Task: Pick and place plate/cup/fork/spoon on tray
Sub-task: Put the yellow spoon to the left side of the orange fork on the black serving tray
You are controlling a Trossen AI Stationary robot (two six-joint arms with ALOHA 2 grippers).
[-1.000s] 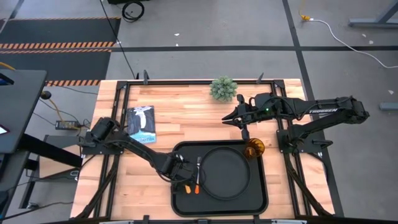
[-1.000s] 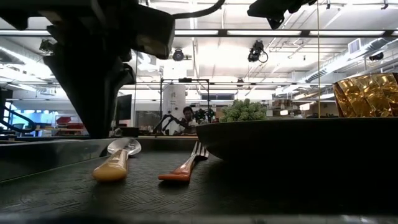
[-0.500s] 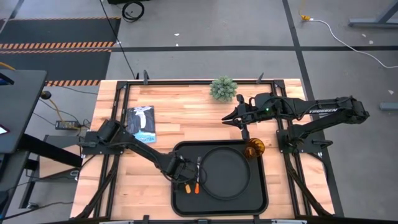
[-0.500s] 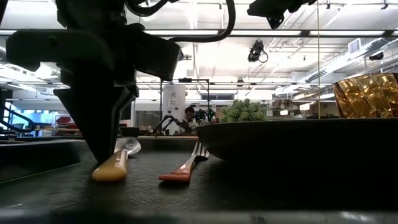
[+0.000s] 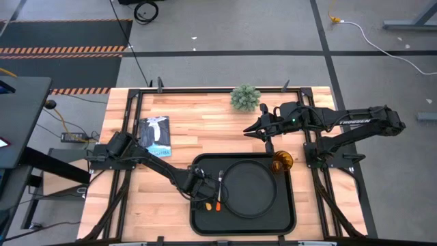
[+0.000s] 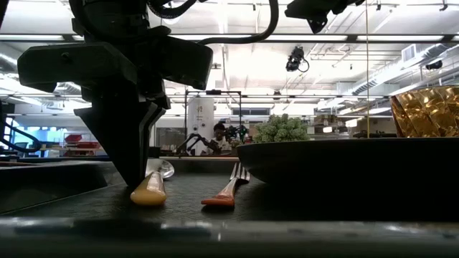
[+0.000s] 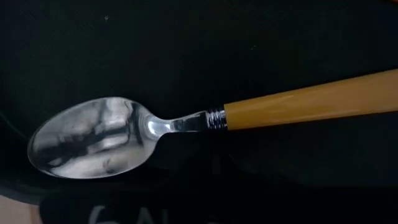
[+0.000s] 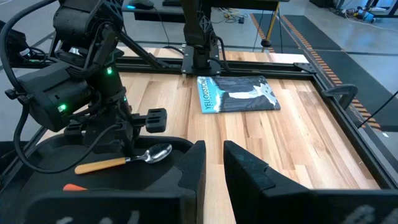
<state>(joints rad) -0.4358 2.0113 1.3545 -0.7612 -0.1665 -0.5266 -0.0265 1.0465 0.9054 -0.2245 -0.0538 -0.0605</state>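
The tray [image 5: 242, 222] lies at the table's near edge, holding the plate [image 5: 248, 190]; the fork [image 5: 218, 193] and the spoon [image 5: 203, 202] lie left of the plate; the cup [image 5: 281, 162] stands in the tray's far right corner. The left gripper [image 6: 136, 175] is down on the tray beside the spoon's handle, fingers together, nothing held. The right gripper [image 5: 251, 130] hangs over the table beyond the tray, its fingers [image 8: 194, 165] slightly apart and empty.

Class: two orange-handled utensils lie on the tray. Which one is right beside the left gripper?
The spoon, rounded bowl, beside the left gripper; the fork lies nearer the plate.
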